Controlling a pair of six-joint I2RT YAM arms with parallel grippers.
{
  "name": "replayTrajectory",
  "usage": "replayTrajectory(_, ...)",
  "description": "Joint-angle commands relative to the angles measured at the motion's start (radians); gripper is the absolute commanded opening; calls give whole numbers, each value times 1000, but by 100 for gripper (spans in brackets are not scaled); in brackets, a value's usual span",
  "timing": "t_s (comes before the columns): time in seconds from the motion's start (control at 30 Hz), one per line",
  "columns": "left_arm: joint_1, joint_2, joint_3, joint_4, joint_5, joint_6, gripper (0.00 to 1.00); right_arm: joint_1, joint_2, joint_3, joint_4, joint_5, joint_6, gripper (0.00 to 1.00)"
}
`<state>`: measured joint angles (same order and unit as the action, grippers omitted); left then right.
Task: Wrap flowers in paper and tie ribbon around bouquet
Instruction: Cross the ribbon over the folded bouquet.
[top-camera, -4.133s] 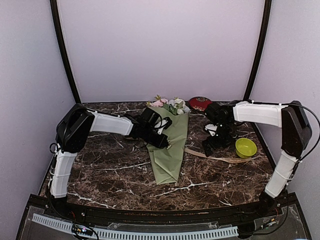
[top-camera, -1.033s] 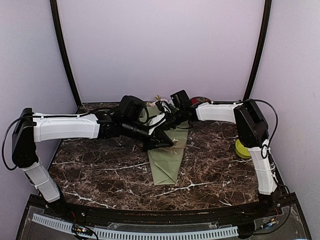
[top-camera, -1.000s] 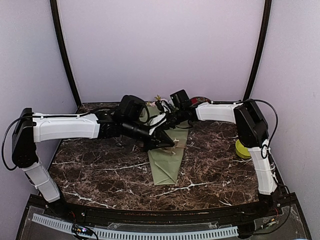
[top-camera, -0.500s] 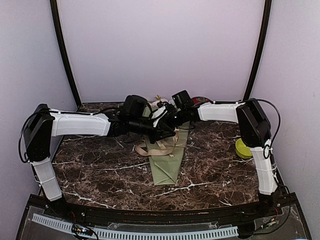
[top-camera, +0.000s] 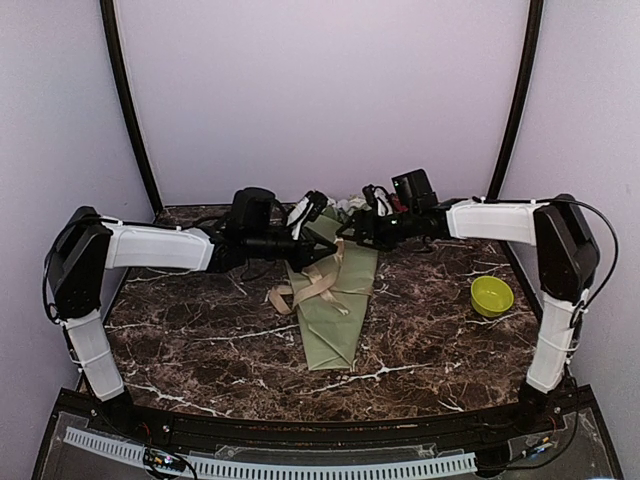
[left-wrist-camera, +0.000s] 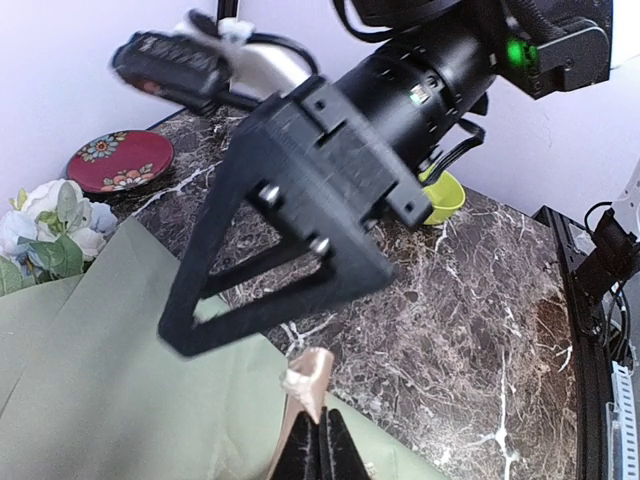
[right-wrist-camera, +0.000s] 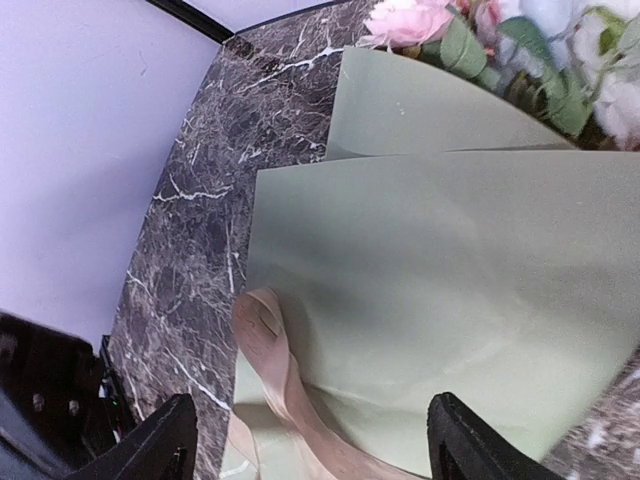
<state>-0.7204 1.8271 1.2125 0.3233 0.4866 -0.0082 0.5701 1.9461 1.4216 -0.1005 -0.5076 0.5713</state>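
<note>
The bouquet (top-camera: 338, 300) lies on the table as a sage-green paper (right-wrist-camera: 450, 300) cone, tip toward me. Its pink and white flowers (top-camera: 352, 207) (right-wrist-camera: 520, 40) (left-wrist-camera: 48, 230) show at the far, wide end. The tan ribbon (top-camera: 308, 288) (right-wrist-camera: 268, 350) lies in loose loops over the cone's left side. My left gripper (top-camera: 328, 250) (left-wrist-camera: 322, 418) hangs above the cone, shut on one ribbon end (left-wrist-camera: 310, 375). My right gripper (top-camera: 352, 228) (right-wrist-camera: 320, 450) (left-wrist-camera: 280, 260) hovers just right of it over the wide end, open with nothing between its fingers.
A yellow-green bowl (top-camera: 491, 294) (left-wrist-camera: 446, 195) stands at the right of the marble table (top-camera: 200, 330). A red patterned plate (left-wrist-camera: 120, 160) lies at the back beside the flowers. Both forearms cross above the back half of the table.
My right gripper has opened, let go of the ribbon and drawn back to the right. My left gripper has risen with its ribbon end; loops have appeared across the cone.
</note>
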Motion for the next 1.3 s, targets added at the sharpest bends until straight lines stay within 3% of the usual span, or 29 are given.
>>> replayTrajectory(0.0,12,-6,-9,38,-11,-18,0,-15,-129,-126,86,89,-94,83)
replayTrajectory(0.23,22,6,-3,27,-27,-24,0,1,-262,-403,390,-76,-127,82)
replayTrajectory(0.5,22,17,12,19,-8,-33,0,89,-139,-290,359,-10,-168,73)
replayTrajectory(0.63,22,17,9,12,5,-33,0,90,-81,-228,335,37,-146,54)
replayTrajectory(0.73,22,17,7,11,9,-35,0,90,-71,-220,327,71,-137,31)
replayTrajectory(0.83,22,19,10,3,5,-31,0,90,-85,-231,320,120,-129,0)
replayTrajectory(0.9,25,21,17,-20,-13,-18,0,89,-92,-237,298,155,-133,0)
replayTrajectory(0.93,28,22,26,-45,-30,-11,10,88,-93,-239,288,160,-138,0)
replayTrajectory(0.97,35,24,38,-90,-46,-3,26,88,-94,-241,279,161,-142,0)
replayTrajectory(1.03,65,34,74,-182,-67,17,43,88,-96,-249,266,149,-146,0)
replayTrajectory(1.27,147,133,288,-581,-127,174,61,89,-101,-288,265,133,-138,0)
